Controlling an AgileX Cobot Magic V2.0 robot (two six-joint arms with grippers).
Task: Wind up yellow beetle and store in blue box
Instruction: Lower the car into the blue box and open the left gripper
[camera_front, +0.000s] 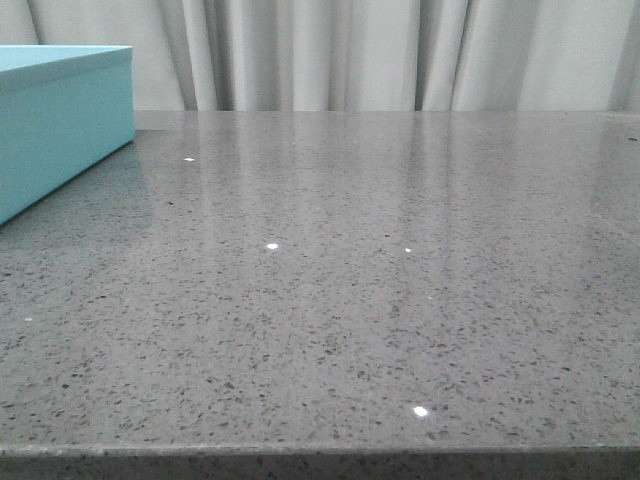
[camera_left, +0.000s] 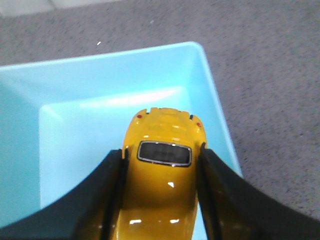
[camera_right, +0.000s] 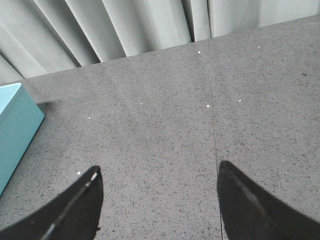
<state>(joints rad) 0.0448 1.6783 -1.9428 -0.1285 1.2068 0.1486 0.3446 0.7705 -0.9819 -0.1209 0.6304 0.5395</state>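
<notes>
The left gripper (camera_left: 162, 200) clamps the yellow beetle (camera_left: 164, 170) over the open blue box (camera_left: 75, 125), while the right gripper (camera_right: 157, 200) hangs spread above the grey table (camera_right: 175, 125).

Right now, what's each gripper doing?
Left gripper: closed on the yellow beetle, over the open blue box.
Right gripper: open, holding nothing, above the table.

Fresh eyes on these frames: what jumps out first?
The yellow beetle stands out at once: in the left wrist view the left pincer has its black fingers shut on the car's sides, holding it above the open blue box. In the front view that box sits at the far left of the speckled grey table. The right pincer is open over bare tabletop, holding nothing.
</notes>
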